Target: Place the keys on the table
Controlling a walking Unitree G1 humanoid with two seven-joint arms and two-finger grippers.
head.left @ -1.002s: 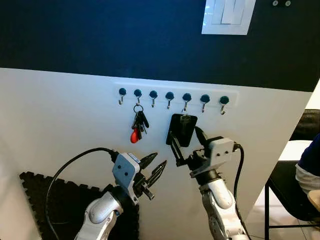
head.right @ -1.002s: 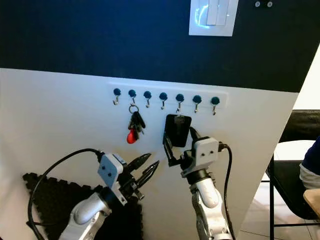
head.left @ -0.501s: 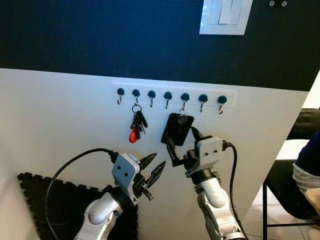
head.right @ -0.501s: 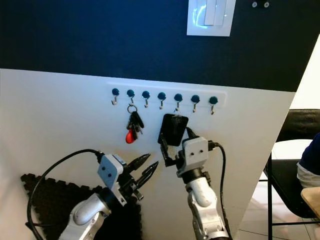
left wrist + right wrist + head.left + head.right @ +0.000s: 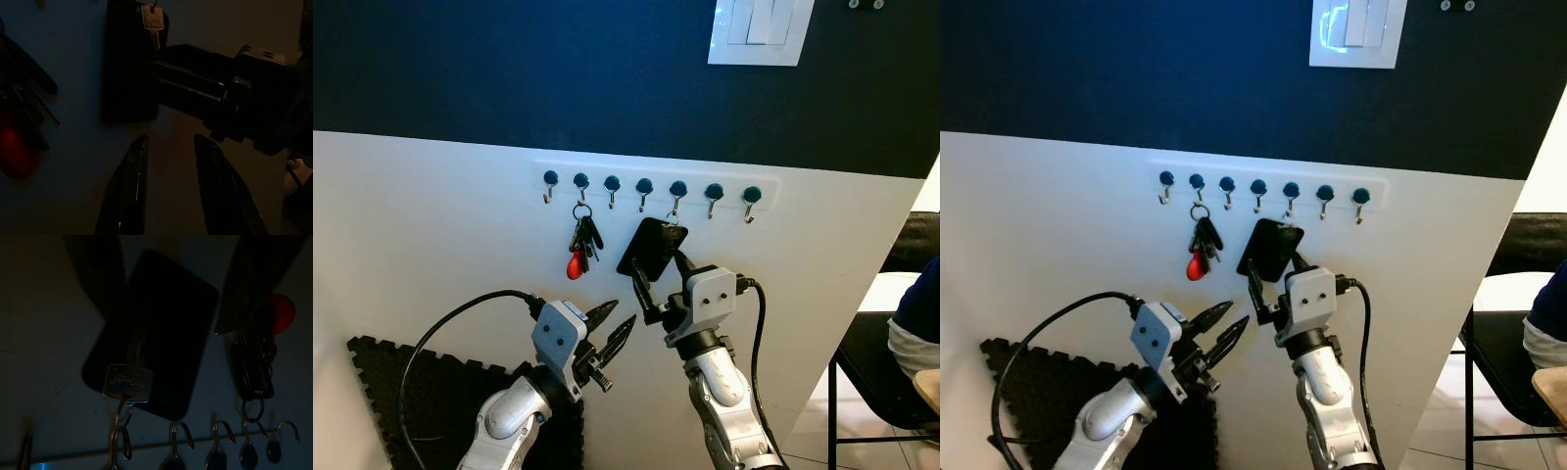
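A bunch of keys with a red fob hangs on the second hook from the left of a white hook rail. A black flat tag with a silver key hangs tilted from the fifth hook. My right gripper is raised to the tag, open, with a finger on either side of the tag's lower part. My left gripper is open below the red-fob keys and apart from them. Its two fingers point at the wall between both sets.
A white light switch sits on the dark upper wall. A black foam mat lies at the lower left. At the right edge are a dark chair and a seated person's sleeve.
My right gripper has moved left along the wall, and the black tag's lower end has swung left with it, from upright to tilted. The left gripper has hardly moved.
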